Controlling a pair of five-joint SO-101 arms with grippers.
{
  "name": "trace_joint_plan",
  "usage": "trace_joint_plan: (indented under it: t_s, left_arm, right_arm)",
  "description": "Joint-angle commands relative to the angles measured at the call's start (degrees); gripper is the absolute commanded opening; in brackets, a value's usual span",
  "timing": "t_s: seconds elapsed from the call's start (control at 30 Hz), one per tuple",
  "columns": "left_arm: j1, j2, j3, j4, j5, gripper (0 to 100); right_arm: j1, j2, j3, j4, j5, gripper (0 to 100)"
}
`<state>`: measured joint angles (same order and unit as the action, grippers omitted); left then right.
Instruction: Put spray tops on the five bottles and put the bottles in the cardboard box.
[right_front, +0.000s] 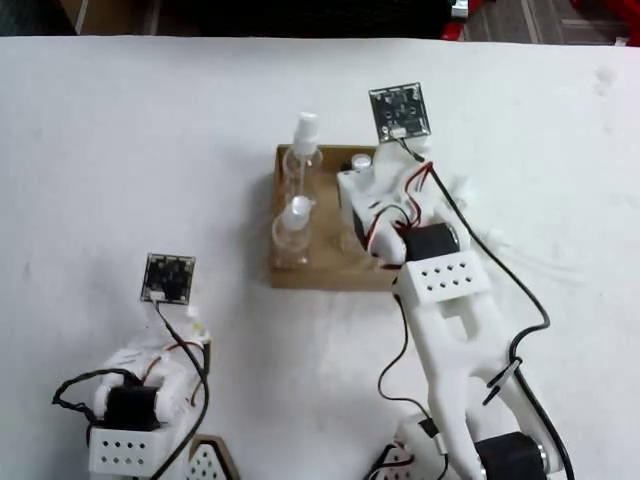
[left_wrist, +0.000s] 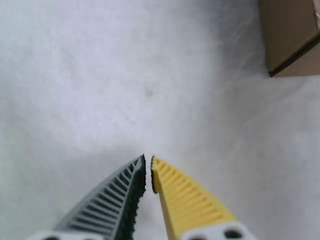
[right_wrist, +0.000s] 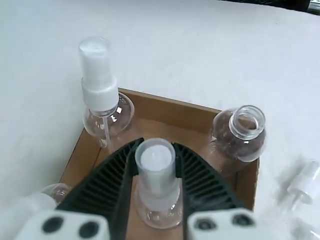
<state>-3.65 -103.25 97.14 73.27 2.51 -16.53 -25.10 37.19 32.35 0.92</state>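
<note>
Right tool gripping a spray top inside the cardboard box; left tool shut over the tabletop.
My right tool (right_wrist: 156, 146) is narrowed to cap width and clamps the spray top (right_wrist: 155, 161) of a bottle (right_wrist: 157, 210) standing in the cardboard box (right_wrist: 170, 107). Beyond it in the box, a second bottle (right_wrist: 102, 107) stands upright with its top fitted, and an uncapped bottle (right_wrist: 239, 134) occupies the far corner. A loose spray top (right_wrist: 305, 182) lies on the tabletop (right_wrist: 200, 45) just outside. My left tool (left_wrist: 148, 162), tips together and holding nothing, hangs near a box corner.
</note>
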Motion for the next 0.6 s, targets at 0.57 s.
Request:
trace_joint_plan:
  t_s: [0.57]
  left_arm:
    - [0.57,-0.04,-0.09,-0.18,-0.62,2]
  right_arm:
    - [-4.44,-0.84,8.97,-14.9,-0.79,1.7]
